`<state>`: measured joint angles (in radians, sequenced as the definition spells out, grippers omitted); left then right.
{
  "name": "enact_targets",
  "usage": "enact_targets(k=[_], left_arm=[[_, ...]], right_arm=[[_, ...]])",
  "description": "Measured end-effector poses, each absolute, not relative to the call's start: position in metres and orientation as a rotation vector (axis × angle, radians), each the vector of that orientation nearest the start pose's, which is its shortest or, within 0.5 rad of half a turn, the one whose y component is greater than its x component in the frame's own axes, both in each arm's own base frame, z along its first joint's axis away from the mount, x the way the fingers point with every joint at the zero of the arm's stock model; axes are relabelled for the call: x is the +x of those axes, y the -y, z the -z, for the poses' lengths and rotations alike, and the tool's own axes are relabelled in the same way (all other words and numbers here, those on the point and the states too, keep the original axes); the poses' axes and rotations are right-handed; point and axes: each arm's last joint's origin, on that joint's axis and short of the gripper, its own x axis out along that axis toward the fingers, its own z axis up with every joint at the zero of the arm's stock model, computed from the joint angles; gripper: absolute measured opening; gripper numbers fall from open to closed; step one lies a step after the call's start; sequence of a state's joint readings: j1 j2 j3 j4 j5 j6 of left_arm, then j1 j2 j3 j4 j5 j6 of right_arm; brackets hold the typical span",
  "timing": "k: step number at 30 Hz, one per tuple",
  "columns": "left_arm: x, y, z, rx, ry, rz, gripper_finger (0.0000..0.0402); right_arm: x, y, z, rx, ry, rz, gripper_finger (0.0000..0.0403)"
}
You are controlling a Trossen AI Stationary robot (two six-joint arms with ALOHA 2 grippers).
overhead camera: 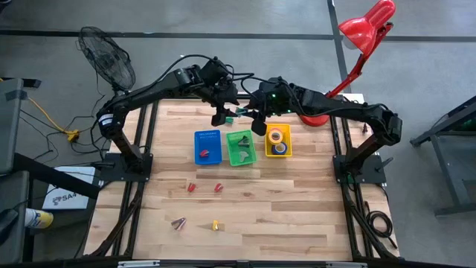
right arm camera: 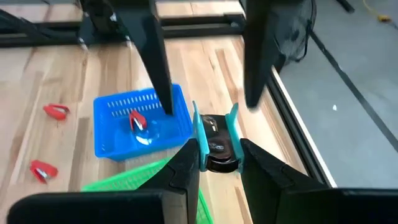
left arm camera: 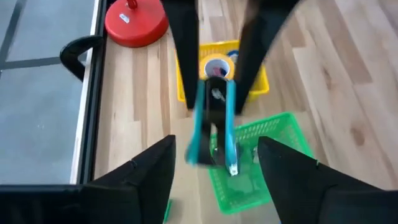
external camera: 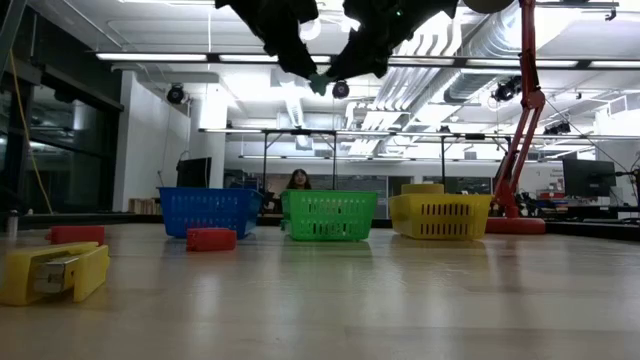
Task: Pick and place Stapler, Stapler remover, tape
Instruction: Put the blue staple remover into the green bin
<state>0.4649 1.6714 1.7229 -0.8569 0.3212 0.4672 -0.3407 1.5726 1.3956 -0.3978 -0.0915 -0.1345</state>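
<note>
- Remover (right arm camera: 216, 142): teal-and-black, in the air above the far edge of the green bin (overhead camera: 232, 136), between both arms, well clear of the worktop (overhead camera: 297, 201).
- Right claw (right arm camera: 217, 150): clamped on the remover, fingers tight on its teal sides.
- Left claw (left arm camera: 216, 143): fingers wide apart, facing the remover from the other side, not touching it.
- Step in hand, by judgement: drop the remover in the green bin. A hand-over between the arms can't be ruled out.
- To do it well: bring the right claw over the bin's middle, lower it until the remover is inside the walls, then open. A drop from this height could bounce off the rim.
- Left claw should back off first, since the arms are close and could knock together.
- Blue bin (overhead camera: 198, 137) beside it holds a red stapler (overhead camera: 202, 155). Yellow bin (overhead camera: 288, 128) on the other side holds tape (overhead camera: 277, 136). Don't drift over either one.
- Near side of the worktop: two red items (overhead camera: 190, 187), one yellow item (overhead camera: 215, 224) and one other small piece (overhead camera: 178, 222) not yet binned.
</note>
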Motion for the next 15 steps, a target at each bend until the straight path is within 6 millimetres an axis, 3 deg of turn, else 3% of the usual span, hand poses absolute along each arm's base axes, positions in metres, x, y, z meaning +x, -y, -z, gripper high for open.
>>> enact_targets(k=[15], left_arm=[[0.269,-0.152,-0.387,0.212,-0.99,-0.196,0.0229]], right_arm=[[0.329,0.12,-0.327,0.019,-0.619,0.192,0.0081]])
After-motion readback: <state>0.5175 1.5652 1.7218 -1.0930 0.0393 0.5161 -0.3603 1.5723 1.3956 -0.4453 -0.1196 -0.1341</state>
